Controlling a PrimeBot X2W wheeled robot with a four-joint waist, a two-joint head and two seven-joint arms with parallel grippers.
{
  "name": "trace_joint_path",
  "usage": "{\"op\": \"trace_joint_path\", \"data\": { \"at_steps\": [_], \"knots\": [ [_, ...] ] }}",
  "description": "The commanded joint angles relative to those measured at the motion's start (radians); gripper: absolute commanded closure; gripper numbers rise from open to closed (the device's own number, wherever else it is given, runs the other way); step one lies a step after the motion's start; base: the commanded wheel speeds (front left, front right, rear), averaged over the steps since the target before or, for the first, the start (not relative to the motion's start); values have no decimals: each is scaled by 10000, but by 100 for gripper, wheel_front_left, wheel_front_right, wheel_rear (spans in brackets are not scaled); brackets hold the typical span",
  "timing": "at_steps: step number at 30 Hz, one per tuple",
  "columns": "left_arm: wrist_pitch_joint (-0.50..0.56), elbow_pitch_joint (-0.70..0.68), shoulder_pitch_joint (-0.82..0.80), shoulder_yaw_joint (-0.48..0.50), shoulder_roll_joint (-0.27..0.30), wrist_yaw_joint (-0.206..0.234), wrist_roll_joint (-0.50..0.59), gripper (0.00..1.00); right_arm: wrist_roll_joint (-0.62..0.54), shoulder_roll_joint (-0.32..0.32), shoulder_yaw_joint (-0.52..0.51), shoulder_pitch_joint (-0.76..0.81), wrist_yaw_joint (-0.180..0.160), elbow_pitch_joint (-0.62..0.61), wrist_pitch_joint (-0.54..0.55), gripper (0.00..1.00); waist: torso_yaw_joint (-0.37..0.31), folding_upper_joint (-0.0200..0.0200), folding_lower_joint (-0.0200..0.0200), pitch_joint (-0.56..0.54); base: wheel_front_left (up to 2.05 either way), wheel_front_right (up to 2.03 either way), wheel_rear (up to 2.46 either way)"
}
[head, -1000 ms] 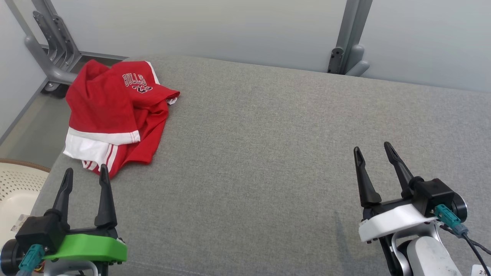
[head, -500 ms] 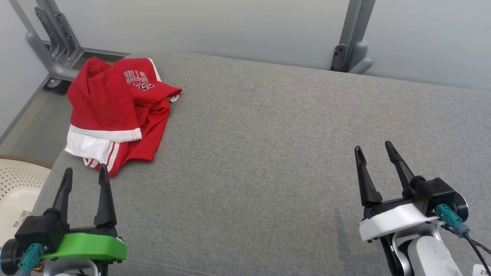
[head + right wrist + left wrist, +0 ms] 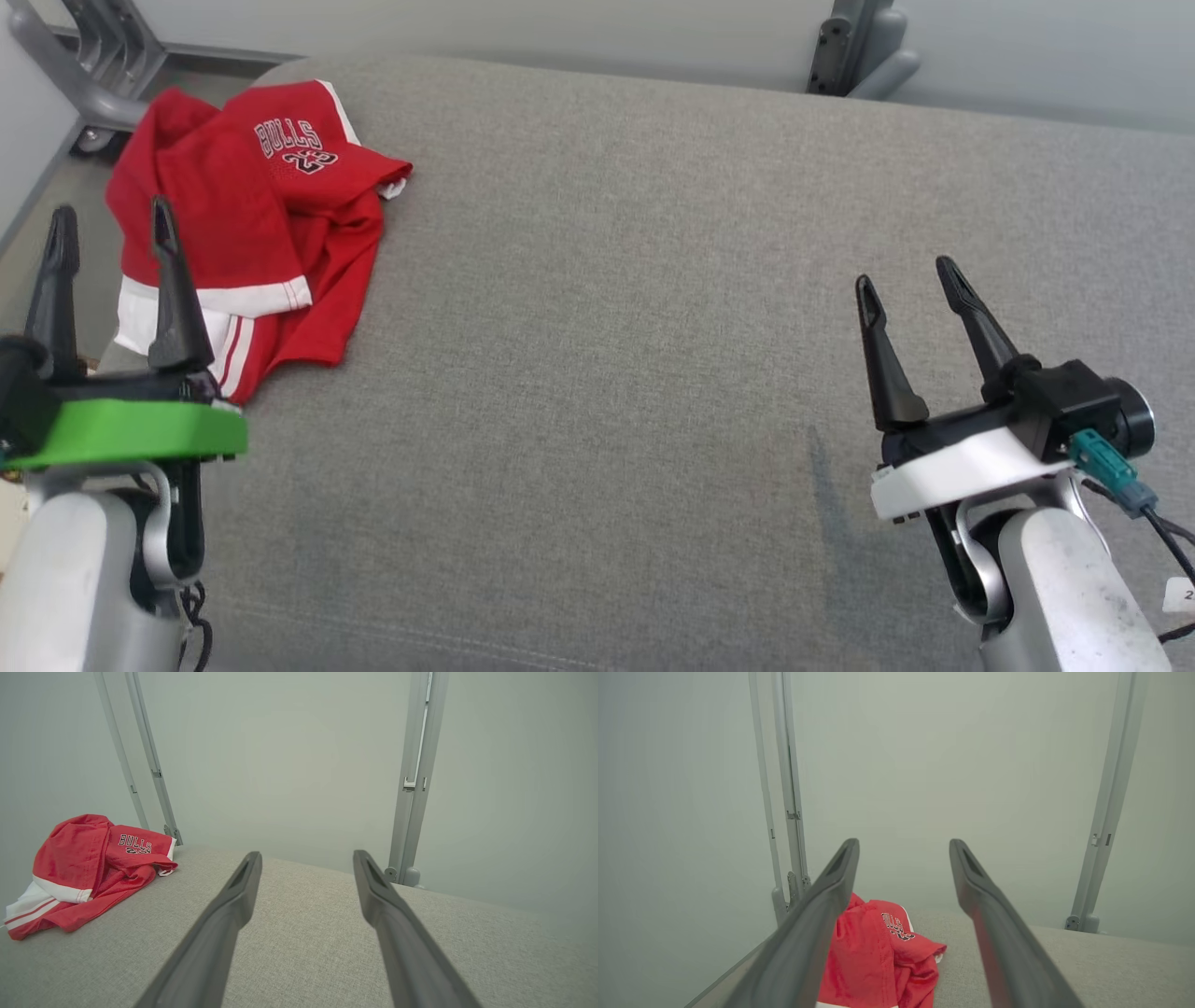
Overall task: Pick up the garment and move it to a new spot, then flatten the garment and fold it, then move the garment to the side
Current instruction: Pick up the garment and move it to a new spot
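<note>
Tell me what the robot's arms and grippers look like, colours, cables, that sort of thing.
Each gripper has two long, dark, tapering fingers on a black housing. The left gripper sits on a green plate, the right gripper on a white plate with a teal connector and dark cable. Both forearms are pale grey.

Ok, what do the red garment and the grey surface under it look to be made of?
Red garment: soft, matte sports fabric, probably a light knit, going by its limp creases, printed BULLS lettering and white trim; weave too fine to tell. Grey surface: woven upholstery cloth, matte and heathered, with a stitched seam near the front edge and a rounded corner, so probably padded.
</note>
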Motion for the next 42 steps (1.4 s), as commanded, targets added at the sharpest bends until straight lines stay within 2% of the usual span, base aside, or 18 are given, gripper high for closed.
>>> {"op": "trace_joint_path", "data": {
  "at_steps": [1, 11, 14, 21, 28, 29, 30, 31, 42],
  "knots": [
    [73, 368, -479, -11, 70, -190, -174, 0, -107, -100, 53, -229, -1, -122, 91, 0, -351, 0, 1, 917, 0, 0, 0],
    [855, 4882, -3077, -340, 197, -1657, -892, 0, -223, -324, 313, -1078, -3, -446, 338, 0, -959, 0, 1, 2661, 0, 0, 0],
    [1019, 6280, -3663, -380, 247, -1929, -1059, 0, -265, -363, 365, -1218, -1, -451, 339, 0, -1051, 0, 1, 2969, 0, 0, 0],
    [1255, 8723, -4742, -383, 188, -2270, -1403, 0, -313, -429, 457, -1453, -3, -458, 323, 0, -1163, 0, 1, 3447, 0, 0, 0],
    [1109, 10177, -5354, -486, 126, -2410, -1539, 0, -309, -437, 449, -1540, -3, -368, 284, 0, -1168, 0, 1, 3527, 0, 0, 0],
    [1076, 10320, -5413, -506, 114, -2420, -1546, 26, -314, -427, 449, -1548, -1, -359, 290, 0, -1163, 0, 1, 3527, 0, 0, 0],
    [966, 10440, -5475, -511, 109, -2421, -1538, 59, -320, -419, 444, -1550, -3, -350, 297, 0, -1154, 0, 1, 3525, 0, 0, 0],
    [893, 10551, -5541, -524, 78, -2444, -1562, 100, -328, -408, 434, -1554, -1, -340, 302, 0, -1142, 0, 1, 3524, 0, 0, 0],
    [-42, 10667, -5744, -592, 133, -2541, -1525, 100, -298, -324, 249, -1400, -3, -111, 228, 0, -939, 0, 1, 3109, 0, 0, 0]
  ]
}}
